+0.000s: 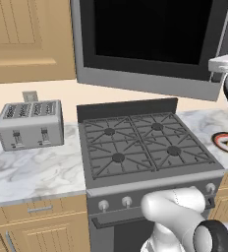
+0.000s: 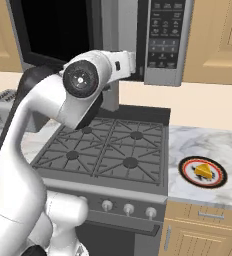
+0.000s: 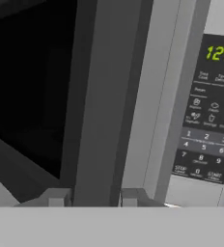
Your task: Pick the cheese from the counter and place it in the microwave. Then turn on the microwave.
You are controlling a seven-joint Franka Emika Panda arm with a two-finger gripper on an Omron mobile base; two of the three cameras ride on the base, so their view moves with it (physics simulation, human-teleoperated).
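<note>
Still untouched, the cheese (image 2: pixel 204 170) lies on the red-rimmed plate (image 2: pixel 190 178) on the counter (image 2: pixel 208 142), right of the stove (image 2: pixel 108 152). The fingers (image 3: pixel 95 197) are up at the microwave (image 2: pixel 165 75), w/ the edge of its open door (image 3: pixel 102 96) between them, probably to swing it; clamped or just apart, I cannot tell.

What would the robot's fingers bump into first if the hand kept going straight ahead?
Probably the microwave. The gripper points at the grey upright strip between the dark door glass and the button panel. It is already right at it, perhaps touching.
</note>
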